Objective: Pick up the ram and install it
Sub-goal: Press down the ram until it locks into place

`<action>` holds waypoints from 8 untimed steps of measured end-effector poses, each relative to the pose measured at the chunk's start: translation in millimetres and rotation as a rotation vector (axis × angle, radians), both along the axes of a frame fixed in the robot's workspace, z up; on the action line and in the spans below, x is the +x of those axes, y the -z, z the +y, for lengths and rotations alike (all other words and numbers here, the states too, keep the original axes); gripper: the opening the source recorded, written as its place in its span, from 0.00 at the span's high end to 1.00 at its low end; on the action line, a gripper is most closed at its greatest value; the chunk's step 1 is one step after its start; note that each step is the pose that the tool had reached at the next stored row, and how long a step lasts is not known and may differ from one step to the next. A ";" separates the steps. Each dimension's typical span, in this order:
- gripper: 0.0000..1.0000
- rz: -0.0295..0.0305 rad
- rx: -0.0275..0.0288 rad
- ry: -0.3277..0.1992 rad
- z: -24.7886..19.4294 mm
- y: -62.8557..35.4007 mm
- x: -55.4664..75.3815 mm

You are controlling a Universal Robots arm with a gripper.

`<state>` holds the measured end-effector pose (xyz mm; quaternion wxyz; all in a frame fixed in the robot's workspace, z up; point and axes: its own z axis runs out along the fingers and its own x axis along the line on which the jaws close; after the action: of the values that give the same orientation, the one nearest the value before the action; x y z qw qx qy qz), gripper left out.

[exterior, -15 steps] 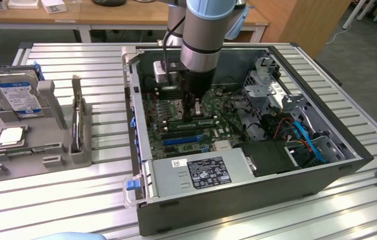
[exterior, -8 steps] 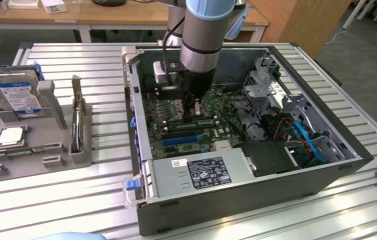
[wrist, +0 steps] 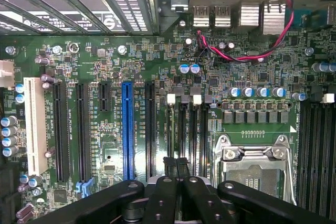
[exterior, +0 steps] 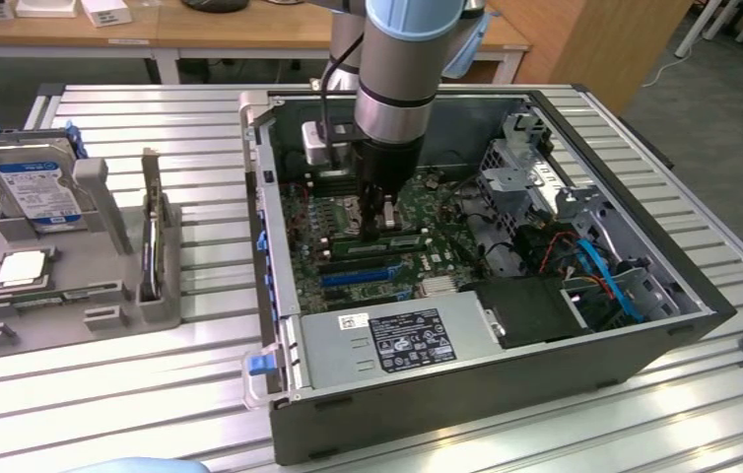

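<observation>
Reaching down into the open computer case (exterior: 477, 404) on the table (exterior: 148, 394), with the claw (exterior: 378, 219) closed, fingertips (wrist: 170, 165) pressed together and no green board showing between them in the wrist view. Hanging low over the motherboard (wrist: 157, 66) inside the case, directly above the memory slots (wrist: 193, 129) beside the empty processor socket (wrist: 252, 166). Appearing, in the exterior view, to be lying along those slots just under the claw: the ram (exterior: 395, 239), a narrow green stick with dark chips, though whether fully seated or merely resting there is not telling from these views. Judging the step in hand as the install itself, probably pressing the stick home with closed fingers rather than carrying it. Finishing, by that reading, calling for straight downward pressure spread along the stick's top edge, keeping it square to its slot and avoiding the latches at the slot ends.
</observation>
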<state>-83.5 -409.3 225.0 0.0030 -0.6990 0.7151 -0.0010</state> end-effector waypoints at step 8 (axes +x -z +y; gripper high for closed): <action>0.90 0.0069 0.0006 0.001 -0.4 -4.7 -0.3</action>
<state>-83.8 -409.7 229.6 0.0007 -0.6988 0.7153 0.0016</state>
